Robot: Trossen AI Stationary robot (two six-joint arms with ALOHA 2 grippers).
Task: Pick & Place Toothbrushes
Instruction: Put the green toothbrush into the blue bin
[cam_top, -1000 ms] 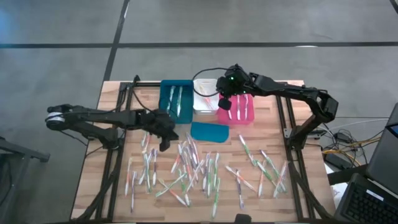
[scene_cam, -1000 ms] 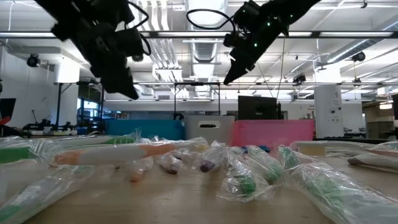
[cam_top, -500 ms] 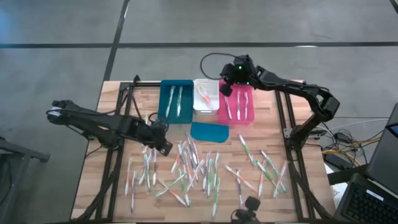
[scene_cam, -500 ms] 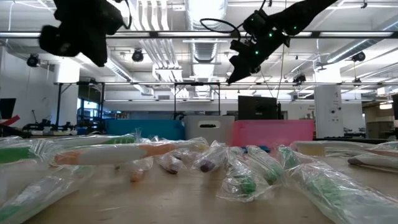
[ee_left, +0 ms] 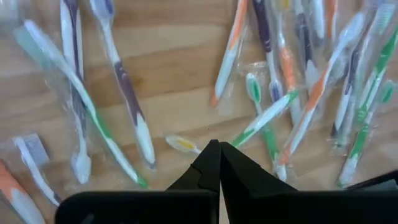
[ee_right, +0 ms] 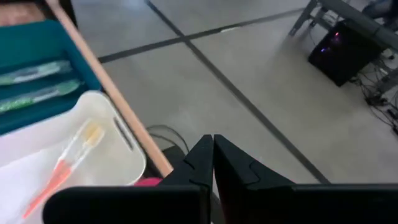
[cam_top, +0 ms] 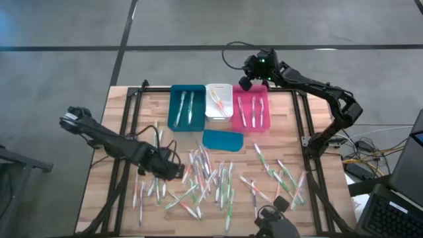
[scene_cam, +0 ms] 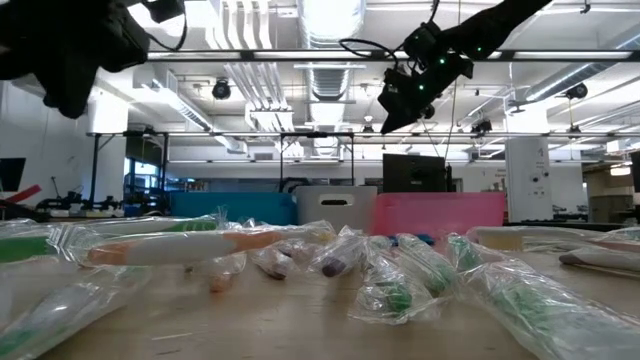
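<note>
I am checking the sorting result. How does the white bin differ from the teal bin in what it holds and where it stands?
The white bin holds one orange-handled toothbrush; the teal bin holds two green-accented toothbrushes. The white bin stands in the middle of the row, between the teal bin and the pink bin; the teal bin stands at the left end. Both sit at the table's far edge.

Wrapped toothbrushes (scene_cam: 250, 245) strewn across worktop (scene_cam: 300, 325) in foreground. Blue bin (scene_cam: 235, 207), white bin (scene_cam: 335, 208), pink bin (scene_cam: 440, 213) behind. Right gripper (scene_cam: 385, 118) upper centre; left gripper (scene_cam: 65, 80) upper left.
</note>
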